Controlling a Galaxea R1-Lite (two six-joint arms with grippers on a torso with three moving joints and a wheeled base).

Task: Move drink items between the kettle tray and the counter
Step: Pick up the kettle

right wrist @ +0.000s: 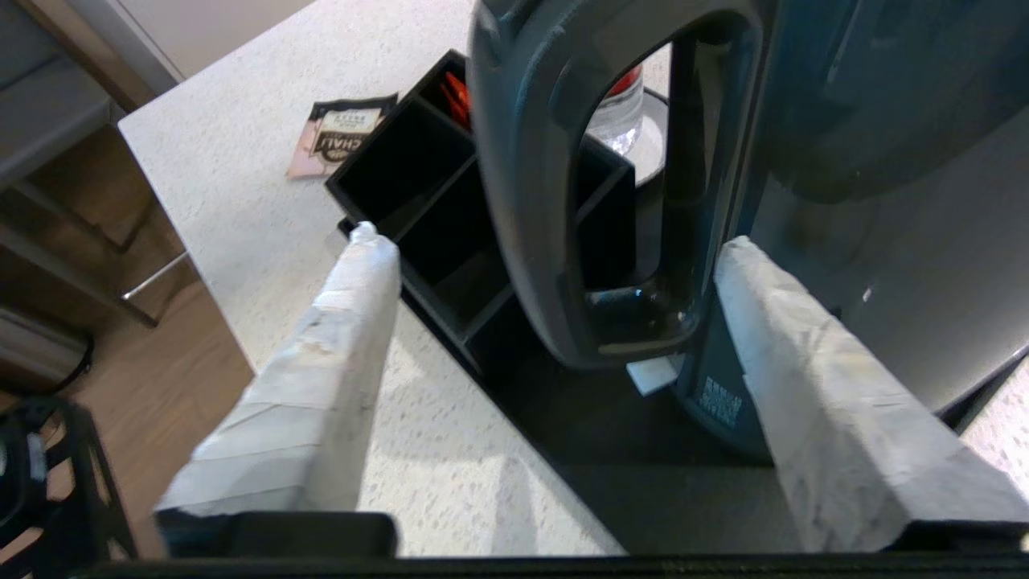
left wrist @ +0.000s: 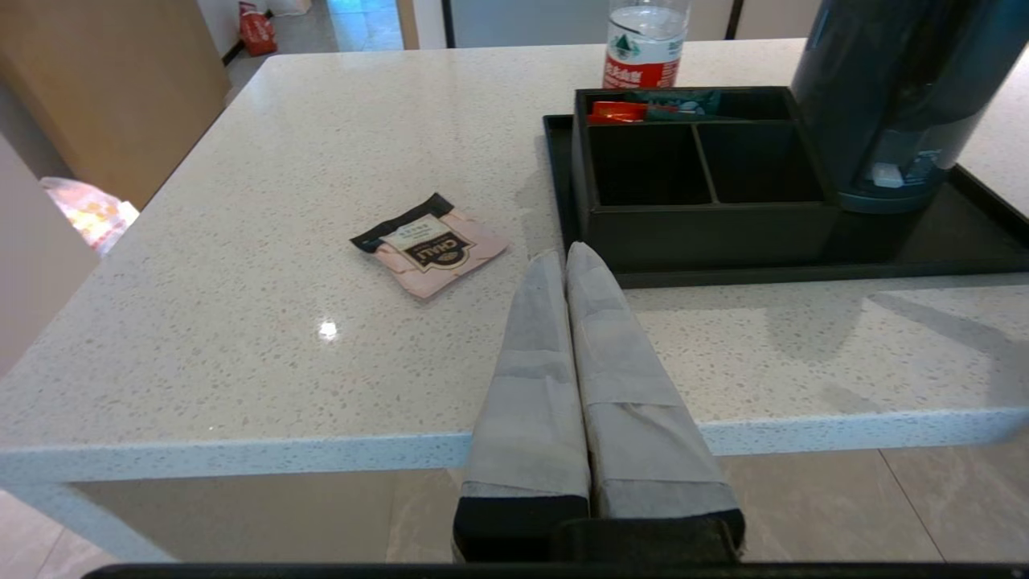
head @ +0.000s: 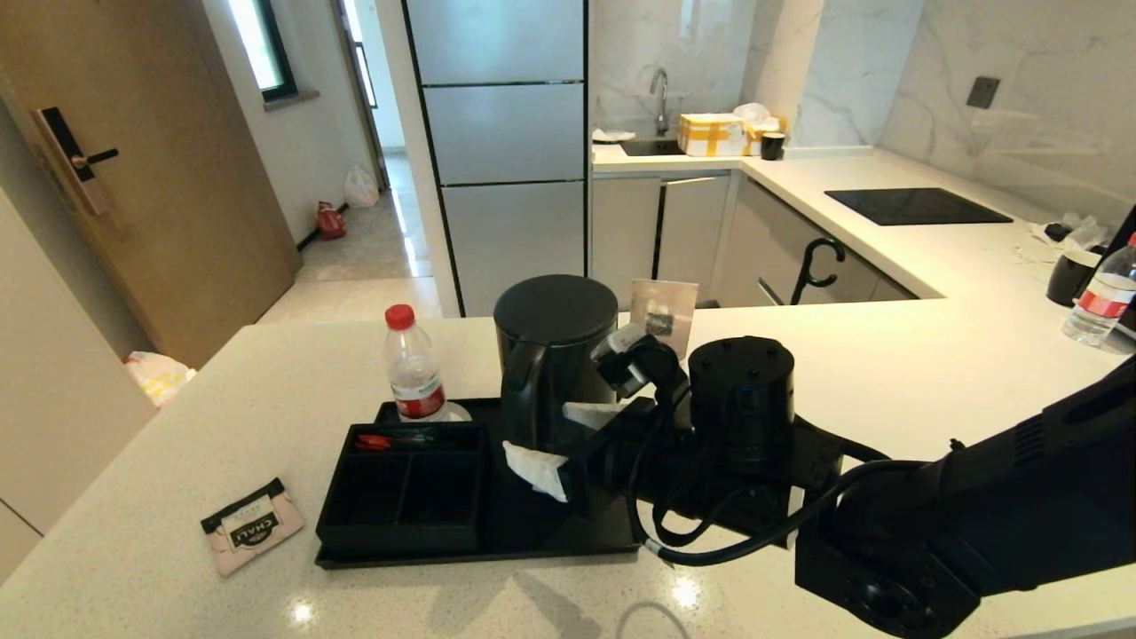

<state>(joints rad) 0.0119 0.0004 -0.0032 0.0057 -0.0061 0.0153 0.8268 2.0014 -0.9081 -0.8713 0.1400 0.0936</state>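
The matte-black kettle [head: 555, 351] stands upright on the black kettle tray [head: 550, 525], to the right of its boxy compartment section [head: 399, 493]. My right gripper [head: 566, 441] is open at the kettle's near side. In the right wrist view its wrapped fingers [right wrist: 354, 322] stand on either side of the loop handle [right wrist: 522, 201] without touching it. The pale-pink tea sachet [head: 253, 525] lies flat on the white counter [head: 887, 373], left of the tray. My left gripper [left wrist: 563, 261] is shut and empty, hanging off the counter's front edge, near the sachet [left wrist: 430, 245] and the tray's corner.
A water bottle [head: 413, 368] with a red cap stands at the tray's back left. Red packets [head: 382, 439] lie in the rear compartment. A small card stand [head: 664, 315] is behind the kettle. Another bottle [head: 1100, 302] and a black mug [head: 1069, 277] sit far right.
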